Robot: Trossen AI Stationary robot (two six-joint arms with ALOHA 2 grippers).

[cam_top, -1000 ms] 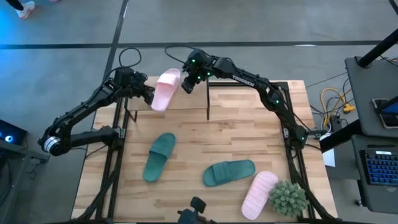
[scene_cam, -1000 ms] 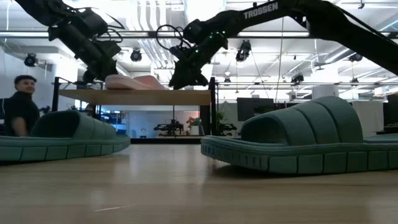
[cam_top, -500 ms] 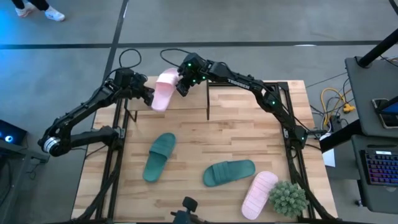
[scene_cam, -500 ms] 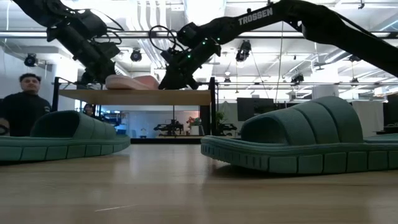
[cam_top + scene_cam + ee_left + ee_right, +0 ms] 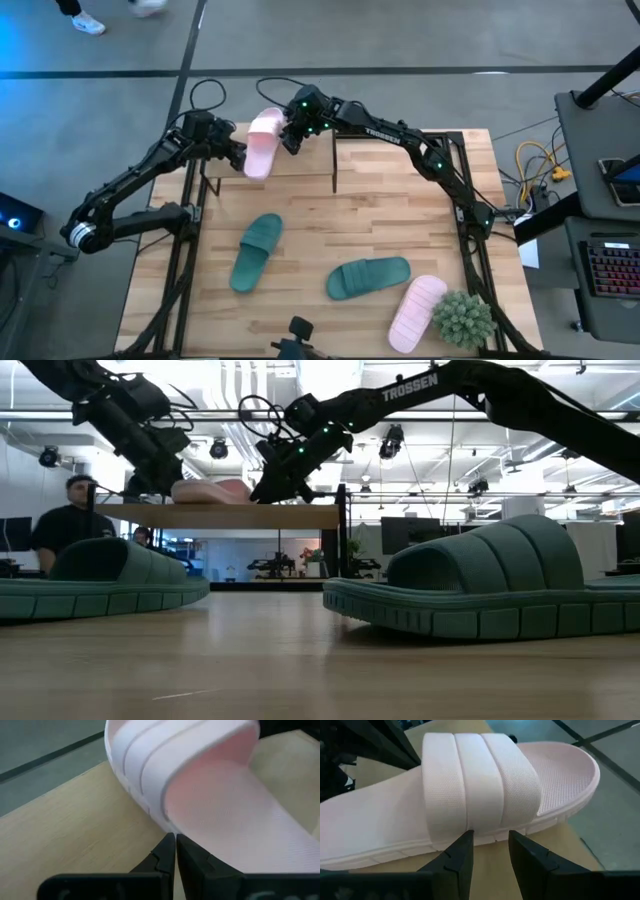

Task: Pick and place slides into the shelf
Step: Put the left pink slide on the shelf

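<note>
One pale pink slide (image 5: 262, 143) lies flat on its sole on the shelf's plank top (image 5: 230, 515), at the table's far edge. My left gripper (image 5: 239, 156) is shut and stands at the slide's left side. My right gripper (image 5: 288, 136) stands at its right side with the fingers a little apart. The low view shows the slide (image 5: 210, 491) between the left gripper (image 5: 152, 482) and the right gripper (image 5: 262, 490). Two teal slides (image 5: 257, 252) (image 5: 368, 277) and a second pink slide (image 5: 417, 311) rest on the tabletop. My left gripper presses its shut fingertips (image 5: 170, 845) against the sole's side edge (image 5: 159, 822), just behind the strap, coming from the table's left. The slide stays flat on the plank. My right gripper sets its two fingertips (image 5: 465, 842) against the sole's opposite side edge, right below the strap (image 5: 487, 834), coming from the table's right. Nothing lies between the fingers.
A spiky green potted plant (image 5: 463, 318) stands at the table's near right corner beside the pink slide. The shelf's black leg (image 5: 333, 165) rises right of the pink slide. A person (image 5: 65, 525) shows in the room beyond the table.
My right gripper has moved toward the table's left, up to the pink slide's side. The slide has slid a little to the left along the plank, toward my left gripper.
</note>
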